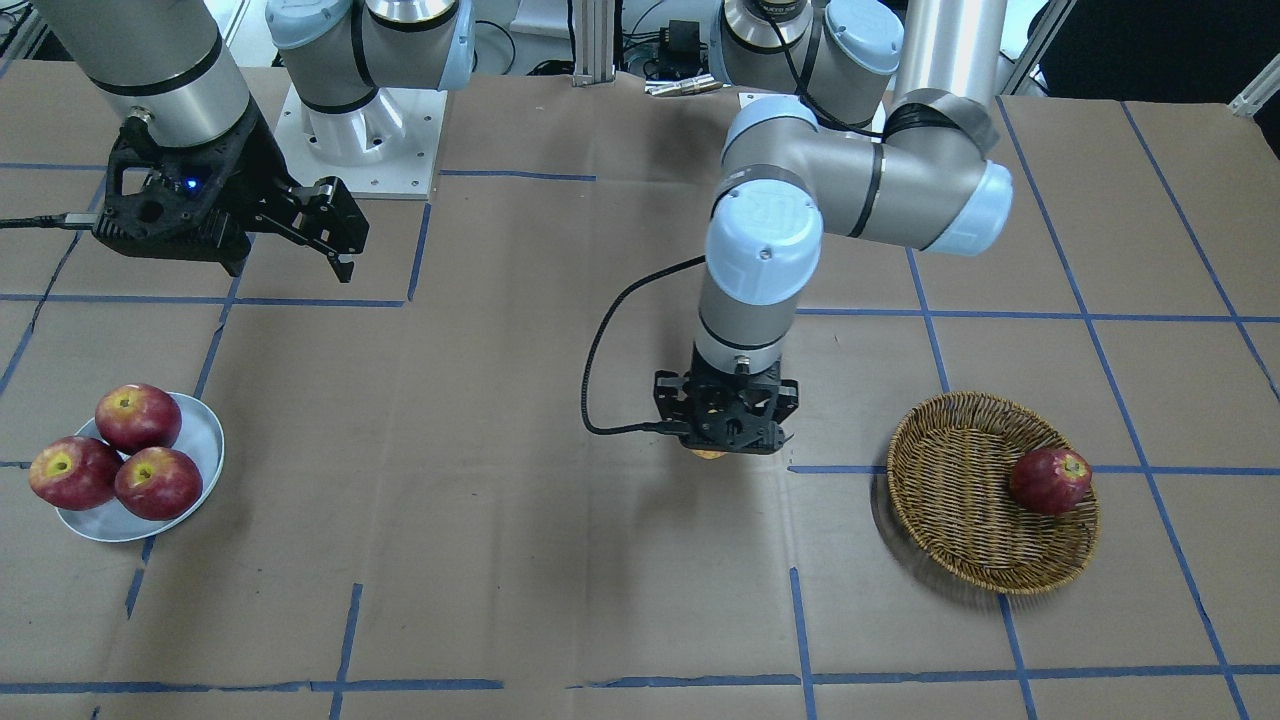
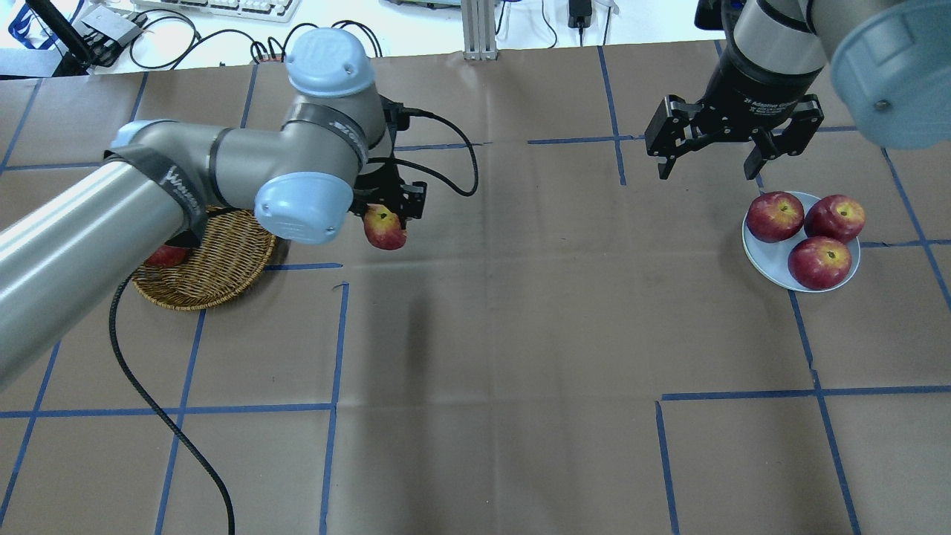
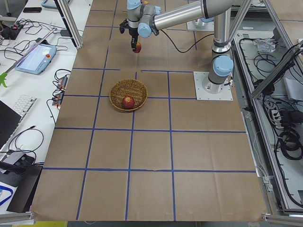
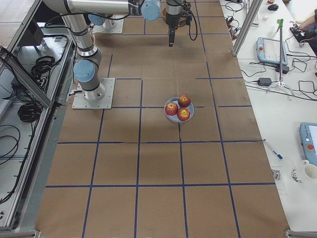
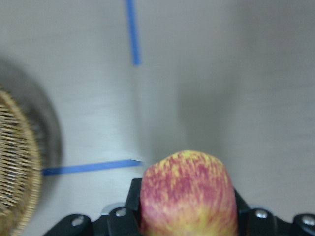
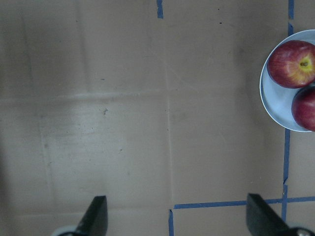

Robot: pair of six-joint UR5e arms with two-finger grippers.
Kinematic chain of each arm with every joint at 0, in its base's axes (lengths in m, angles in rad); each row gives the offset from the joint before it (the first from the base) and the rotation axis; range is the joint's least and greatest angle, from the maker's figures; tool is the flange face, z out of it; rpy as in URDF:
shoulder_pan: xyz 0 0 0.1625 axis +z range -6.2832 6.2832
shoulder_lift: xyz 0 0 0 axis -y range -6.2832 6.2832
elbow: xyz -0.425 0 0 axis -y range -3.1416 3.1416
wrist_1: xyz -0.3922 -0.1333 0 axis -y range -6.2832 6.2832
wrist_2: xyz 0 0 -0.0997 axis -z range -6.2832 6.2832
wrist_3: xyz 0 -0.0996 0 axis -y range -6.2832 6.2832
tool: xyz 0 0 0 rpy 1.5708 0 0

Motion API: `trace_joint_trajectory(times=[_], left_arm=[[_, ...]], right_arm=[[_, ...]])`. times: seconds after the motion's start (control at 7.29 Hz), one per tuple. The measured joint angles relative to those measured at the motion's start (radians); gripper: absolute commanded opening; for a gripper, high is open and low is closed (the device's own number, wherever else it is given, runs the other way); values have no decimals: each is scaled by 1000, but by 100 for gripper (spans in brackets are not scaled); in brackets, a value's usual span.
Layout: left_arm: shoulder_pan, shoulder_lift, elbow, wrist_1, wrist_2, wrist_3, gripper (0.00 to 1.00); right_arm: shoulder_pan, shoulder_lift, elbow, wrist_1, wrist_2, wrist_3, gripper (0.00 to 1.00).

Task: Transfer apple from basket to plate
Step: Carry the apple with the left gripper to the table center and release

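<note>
My left gripper (image 2: 386, 215) is shut on the pale yellow-orange, red-streaked apple (image 2: 384, 228) and holds it above the table, to the right of the wicker basket (image 2: 212, 271). The apple fills the bottom of the left wrist view (image 5: 189, 194); in the front view only a sliver (image 1: 708, 454) shows under the gripper (image 1: 722, 432). One dark red apple (image 1: 1050, 480) lies in the basket (image 1: 960, 520). The pale grey-blue plate (image 2: 765, 256) at the table's right holds three dark red apples (image 2: 775, 216). My right gripper (image 2: 732, 152) is open and empty, above the table just behind the plate.
The table is covered in brown paper with blue tape lines (image 2: 338, 334). The left arm's black cable (image 2: 148, 401) hangs over the table near the basket. The arm bases (image 1: 350, 130) stand at the robot's edge.
</note>
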State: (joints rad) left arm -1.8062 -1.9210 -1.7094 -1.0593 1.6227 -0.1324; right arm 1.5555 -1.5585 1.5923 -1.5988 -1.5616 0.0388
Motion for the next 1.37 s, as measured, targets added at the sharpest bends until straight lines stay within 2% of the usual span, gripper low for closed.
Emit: trace_joint_trajectory(times=[0.41, 0.69, 0.96, 1.1, 1.37], left_arm=[[-103, -94, 0, 124, -30, -86, 55], [-121, -141, 10, 179, -38, -95, 57], [-135, -191, 61, 197, -36, -96, 58], [-147, -213, 77, 199, -32, -96, 62], [-159, -232, 88, 201, -31, -97, 65]], right_arm=[[0, 0, 1, 0, 0, 0, 100], [0, 0, 1, 0, 0, 0, 100], [0, -1, 1, 0, 0, 1, 100], [0, -1, 0, 0, 1, 1, 100], [0, -2, -1, -1, 1, 1, 100]])
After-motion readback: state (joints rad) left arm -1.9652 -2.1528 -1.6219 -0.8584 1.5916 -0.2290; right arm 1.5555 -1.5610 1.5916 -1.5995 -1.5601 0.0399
